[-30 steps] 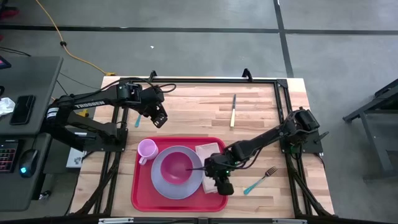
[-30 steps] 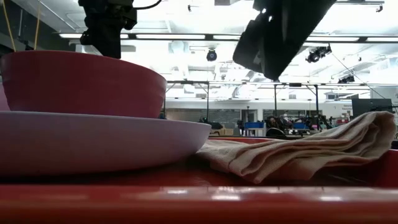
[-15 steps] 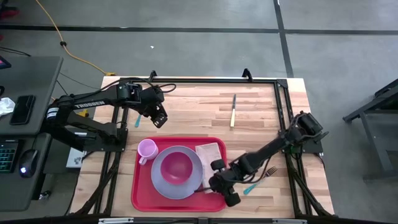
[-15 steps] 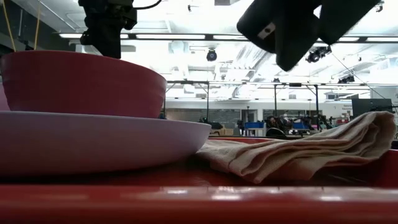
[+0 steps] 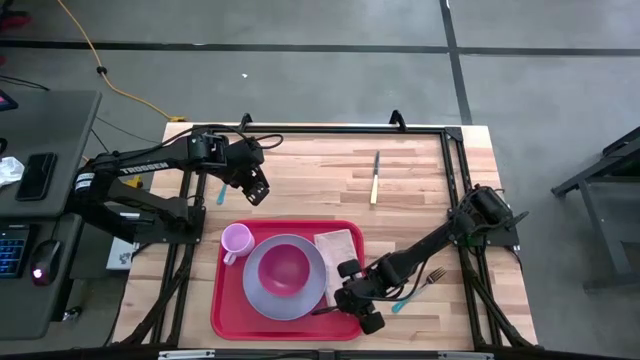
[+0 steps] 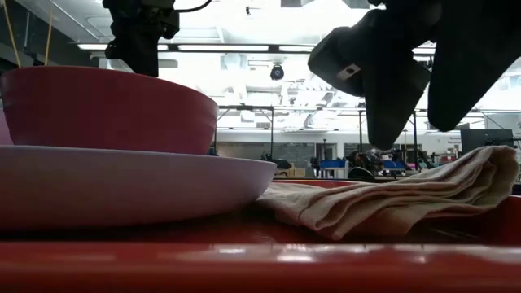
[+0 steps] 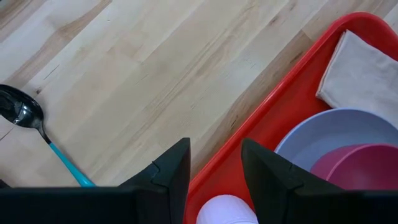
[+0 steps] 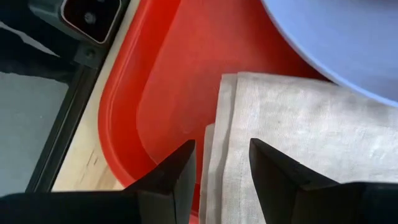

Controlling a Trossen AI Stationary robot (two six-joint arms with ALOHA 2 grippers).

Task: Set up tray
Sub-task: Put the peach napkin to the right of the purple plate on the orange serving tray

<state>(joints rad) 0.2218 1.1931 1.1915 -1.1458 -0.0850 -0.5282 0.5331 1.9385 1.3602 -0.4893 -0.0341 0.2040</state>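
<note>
The red tray (image 5: 225,315) lies on the wooden table near its front edge. On it stand a pink cup (image 5: 236,240) and a lavender plate (image 5: 262,296) with a magenta bowl (image 5: 284,268) on top. A folded beige napkin (image 5: 336,248) lies flat on the tray's right part. My right gripper (image 5: 338,304) hovers open over the tray's near right corner, above the napkin's near edge (image 8: 236,124), touching nothing. My left gripper (image 5: 257,192) waits open above the table just beyond the tray's far left rim (image 7: 273,106).
A teal-handled fork (image 5: 416,288) lies on the table right of the tray. A knife (image 5: 375,178) lies toward the far edge. A teal-handled spoon (image 7: 37,134) lies by my left gripper. Black frame rails (image 5: 455,180) border the table.
My right gripper has moved from over the bowl and napkin toward the table's near edge and slightly right. It has sunk lower and rolled about its own axis. It now stands over the tray's near right corner. Nothing on the tray has moved.
</note>
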